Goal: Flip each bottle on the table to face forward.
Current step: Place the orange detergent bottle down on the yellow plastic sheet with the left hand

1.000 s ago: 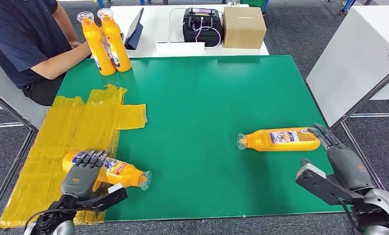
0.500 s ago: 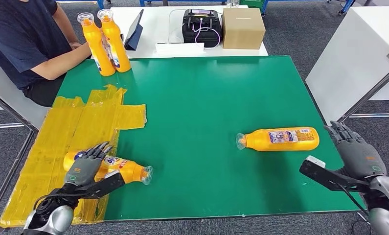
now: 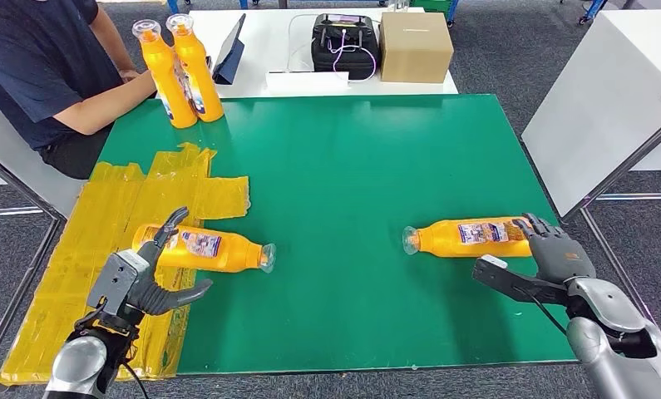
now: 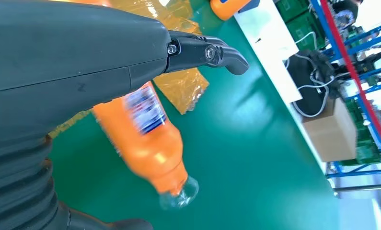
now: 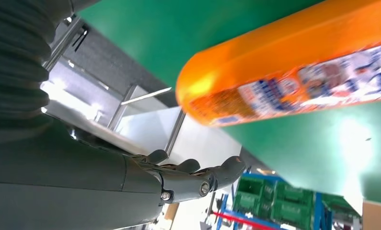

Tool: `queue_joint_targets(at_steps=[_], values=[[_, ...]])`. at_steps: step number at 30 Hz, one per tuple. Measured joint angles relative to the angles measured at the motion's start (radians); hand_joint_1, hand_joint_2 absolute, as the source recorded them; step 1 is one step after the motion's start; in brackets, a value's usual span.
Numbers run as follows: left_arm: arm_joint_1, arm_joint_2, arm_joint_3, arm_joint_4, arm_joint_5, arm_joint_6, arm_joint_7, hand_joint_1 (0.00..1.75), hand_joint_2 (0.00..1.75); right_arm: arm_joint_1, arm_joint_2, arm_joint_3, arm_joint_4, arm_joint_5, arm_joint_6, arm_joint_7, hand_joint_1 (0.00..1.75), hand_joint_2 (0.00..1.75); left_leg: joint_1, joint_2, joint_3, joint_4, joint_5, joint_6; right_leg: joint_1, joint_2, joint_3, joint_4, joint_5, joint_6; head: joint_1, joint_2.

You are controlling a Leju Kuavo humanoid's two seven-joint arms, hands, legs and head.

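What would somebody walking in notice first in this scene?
Probably the bright orange bottles against the green table: one bottle lying by the left hand at the yellow sheet's edge, another lying at the right hand near the table's right edge. Two more bottles stand upright at the far left corner, next to a seated person.

Bare green table (image 3: 343,166) lies open between two lying bottles (image 3: 206,248) (image 3: 472,236); two upright bottles (image 3: 177,71) crowd the far-left corner.

Grey carpet floor (image 3: 493,50) surrounds the green surface (image 3: 352,166); a white desk (image 3: 268,33) stands beyond it, blue shelving (image 4: 339,57) behind.
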Motion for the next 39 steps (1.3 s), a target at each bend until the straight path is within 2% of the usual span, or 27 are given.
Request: queue_joint_targets(at_steps=[13,22,29,36,37,39], values=[[0.011,-0.013,0.004,-0.051,0.047,-0.018,-0.011,0.00,1.75,-0.114,0.066,0.073,0.171,0.046,-0.017,-0.003,0.00,1.75,0.000,0.000,-0.001,0.000,0.000,0.000,0.000,0.000,-0.001,0.000,0.000,0.000,0.000,0.000],[0.007,-0.013,0.004,-0.060,0.067,-0.027,-0.020,0.00,1.75,-0.218,0.069,0.105,0.334,0.173,-0.028,-0.005,0.00,1.75,0.000,0.000,-0.001,0.000,0.000,0.000,-0.001,0.000,-0.001,0.000,0.000,0.000,0.000,0.000],[-0.006,-0.013,0.004,-0.060,0.075,-0.033,-0.029,0.00,1.75,-0.277,0.068,0.122,0.445,0.206,-0.026,-0.014,0.00,1.75,0.000,0.000,-0.001,0.001,0.000,0.000,-0.001,0.000,-0.001,0.000,0.000,0.000,0.000,0.000],[-0.059,-0.013,-0.001,-0.033,0.087,-0.046,-0.034,0.00,1.75,-0.320,0.072,0.143,0.600,0.207,-0.027,-0.087,0.00,1.75,0.000,-0.001,0.002,0.001,0.000,0.000,-0.001,-0.001,0.001,0.000,0.000,0.000,0.000,0.000],[-0.069,-0.013,-0.004,-0.026,0.087,-0.048,-0.035,0.00,1.75,-0.327,0.073,0.147,0.622,0.206,-0.027,-0.100,0.37,1.75,0.000,0.000,0.003,0.001,0.000,0.000,0.000,0.000,0.002,0.000,0.000,0.000,0.000,0.000],[-0.087,-0.013,-0.012,-0.012,0.087,-0.051,-0.037,0.00,1.75,-0.339,0.074,0.155,0.662,0.204,-0.027,-0.116,1.24,1.75,0.001,0.000,0.006,0.001,0.000,0.000,0.000,0.000,0.004,-0.001,0.000,0.000,0.001,0.000]])
